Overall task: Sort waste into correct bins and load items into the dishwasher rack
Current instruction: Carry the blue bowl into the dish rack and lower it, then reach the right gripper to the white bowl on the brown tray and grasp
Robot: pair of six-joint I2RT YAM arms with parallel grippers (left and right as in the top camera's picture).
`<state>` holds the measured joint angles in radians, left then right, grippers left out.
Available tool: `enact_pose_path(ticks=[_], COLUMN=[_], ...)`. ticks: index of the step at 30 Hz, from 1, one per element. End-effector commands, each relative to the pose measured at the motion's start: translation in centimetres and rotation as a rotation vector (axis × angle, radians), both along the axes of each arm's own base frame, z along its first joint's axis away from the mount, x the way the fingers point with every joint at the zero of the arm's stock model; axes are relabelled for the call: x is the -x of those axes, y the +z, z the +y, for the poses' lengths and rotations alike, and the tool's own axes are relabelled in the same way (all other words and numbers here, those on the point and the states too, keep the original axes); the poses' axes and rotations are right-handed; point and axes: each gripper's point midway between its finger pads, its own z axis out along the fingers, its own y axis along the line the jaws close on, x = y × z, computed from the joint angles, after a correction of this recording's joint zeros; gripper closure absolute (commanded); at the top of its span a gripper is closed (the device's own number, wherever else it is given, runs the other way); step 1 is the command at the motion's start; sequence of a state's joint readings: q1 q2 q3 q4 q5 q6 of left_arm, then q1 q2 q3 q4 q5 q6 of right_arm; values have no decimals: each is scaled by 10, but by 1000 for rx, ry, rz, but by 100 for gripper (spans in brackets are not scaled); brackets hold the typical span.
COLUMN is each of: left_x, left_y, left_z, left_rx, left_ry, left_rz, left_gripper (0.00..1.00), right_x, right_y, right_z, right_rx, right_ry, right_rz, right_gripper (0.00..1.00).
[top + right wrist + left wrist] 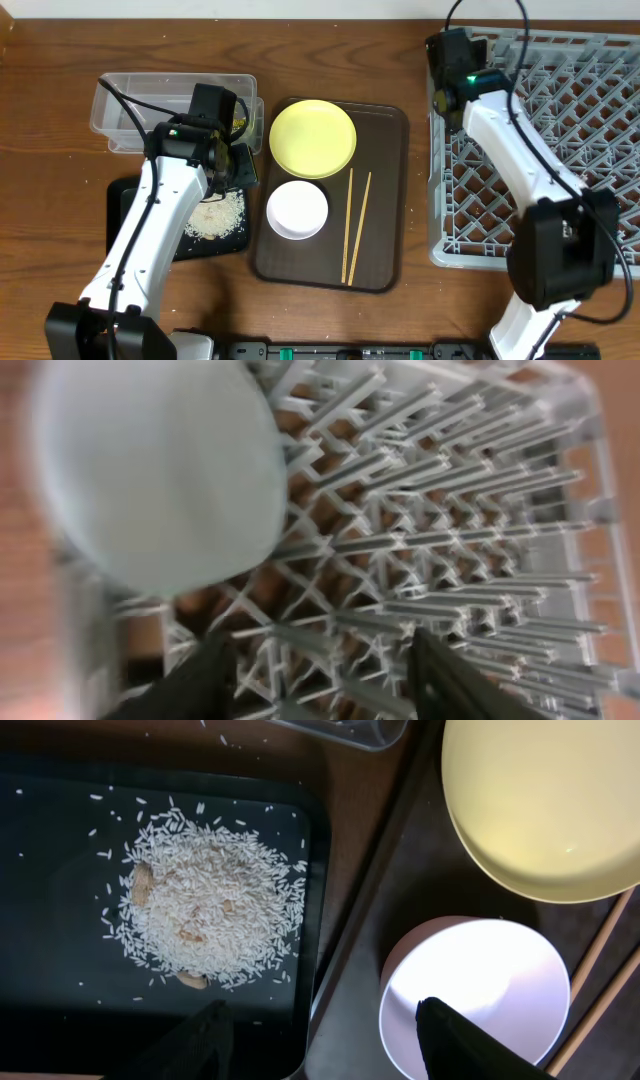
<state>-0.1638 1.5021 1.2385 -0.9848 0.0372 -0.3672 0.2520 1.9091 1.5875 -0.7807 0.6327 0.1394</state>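
My left gripper (325,1040) is open and empty. It hovers over the edge between the black tray (60,840) and the brown serving tray, and shows from overhead (236,166). The rice pile (205,910) lies in the black tray (128,200). The white bowl (480,990), yellow plate (312,138) and two chopsticks (355,225) sit on the serving tray. My right gripper (325,670) is open and empty over the dishwasher rack (450,510), next to the light blue bowl (160,470) lying in the rack's corner. The wrapper shows in the clear tub from overhead.
The clear tub (165,105) stands behind the black tray, partly under my left arm. The brown serving tray (390,200) lies mid-table. The rack (560,130) fills the right side. The right arm covers the rack's far-left corner from overhead.
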Motion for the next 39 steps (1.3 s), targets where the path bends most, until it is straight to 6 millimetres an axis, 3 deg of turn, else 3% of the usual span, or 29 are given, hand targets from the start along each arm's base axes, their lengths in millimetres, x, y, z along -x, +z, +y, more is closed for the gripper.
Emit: enact_pose_path(ticks=[1,5,10,14,15,17,21,25,33,37,39], left_x=[-2,3,13,20,20,21,22,22,22,22,23], left_y=[2,1,2,0,0,0,0,0,0,0,0], left_z=[4,10,42,63,68,77,87,88,88,88,88], left_rx=[-17,-48,-167,-148,-143,-141,-140,-139,-139,-140,-140], left_ry=[17,23,165,324,354,389,423,426,426,426,426], left_rz=[-8,12,42,64,67,69,72,71,72,72,75], left_gripper=[38,38,38,38,31,28,25,25,25,25,25], right_x=[4,16,50,77,85,99,128,154,171,176,179], right_y=[18,29,28,12,7,-4,-26,-50,-96,-118,-129], right_z=[34,83,157,189,198,213,244,267,278,283,282], right_rx=[-210,-468,-751,-769,-760,-748,-733,-706,-616,-607,-606], right_ry=[93,256,544,653,680,722,786,832,755,732,703], right_rz=[-31,2,155,267,294,342,437,515,598,643,668], right_gripper=[36,35,35,34,34,36,40,43,45,55,70])
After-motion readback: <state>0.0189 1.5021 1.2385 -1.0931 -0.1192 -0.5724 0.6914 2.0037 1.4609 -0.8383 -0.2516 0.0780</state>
